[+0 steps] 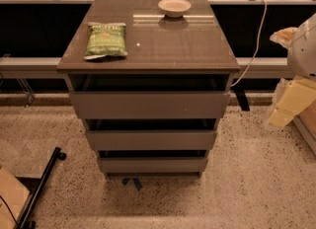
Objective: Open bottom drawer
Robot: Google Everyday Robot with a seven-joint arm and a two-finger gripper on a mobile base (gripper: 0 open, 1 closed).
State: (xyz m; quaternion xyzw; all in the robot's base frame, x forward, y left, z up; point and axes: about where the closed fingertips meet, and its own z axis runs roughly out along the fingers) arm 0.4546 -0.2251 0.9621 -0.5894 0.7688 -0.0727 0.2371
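The arm point(302, 50) enters from the frame's edge at 3 o'clock, its pale rounded casing level with the cabinet top point(168, 50). Below it the yellowish gripper point(290, 105) hangs slanted down toward 7 o'clock, well apart from the cabinet. It is wide apart.

Nearest, at 8 o'clock, a black bar point(42, 186) lies on the speckled floor point(247, 183) beside a piece of cardboard point(9, 199). A dark blue mark point(132, 182) sits on the floor just below the cabinet.

The bottom drawer point(152, 164) is at 6 o'clock, lowest of three, with a dark gap above its front. Above it come the middle drawer point(151, 139) and the top drawer point(149, 105).

On the glossy top, a green snack bag point(105, 39) lies at 10 o'clock. A shallow bowl point(174, 7) sits at 12 o'clock by the far edge. A white cable point(256, 38) runs down behind at 2 o'clock.
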